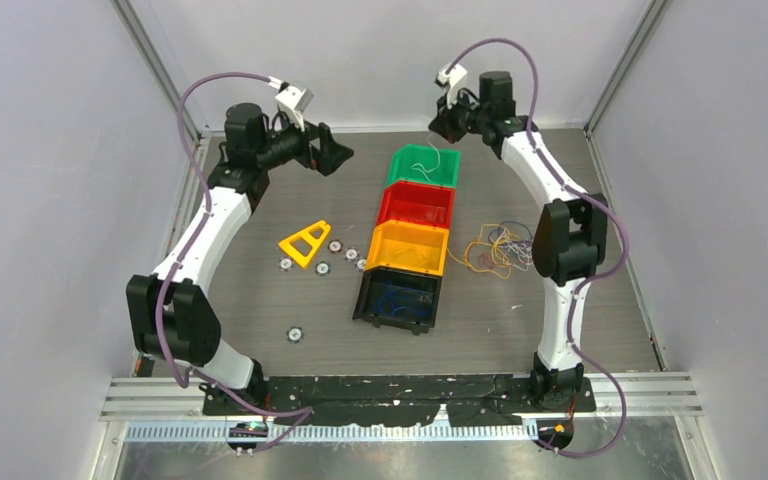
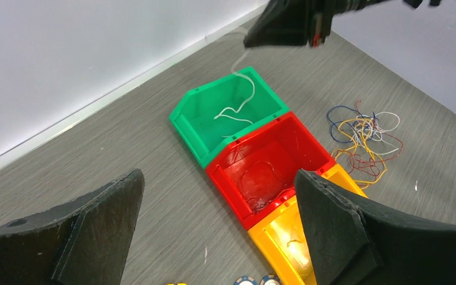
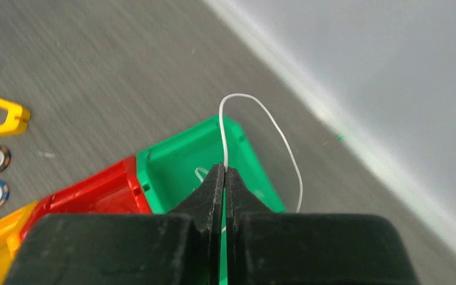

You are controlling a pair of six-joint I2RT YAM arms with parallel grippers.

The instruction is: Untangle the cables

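Observation:
A tangle of thin cables (image 1: 500, 248) in white, blue, yellow and red lies on the table right of the bins, also in the left wrist view (image 2: 365, 139). My right gripper (image 3: 224, 169) is shut on a white cable (image 3: 261, 113) that loops up from its tips; it hangs above the far end of the green bin (image 1: 423, 166). The same cable (image 2: 244, 98) dangles into the green bin (image 2: 197, 113), where another white strand lies. My left gripper (image 2: 219, 196) is open and empty, left of the bins, seen from above near the back left (image 1: 332, 155).
Green, red (image 1: 416, 205), orange (image 1: 409, 248) and black (image 1: 397, 298) bins stand in a row. Thin strands lie in the red and orange bins. A yellow triangle (image 1: 306, 242) and poker chips (image 1: 294, 334) lie left of them. Walls close the back and sides.

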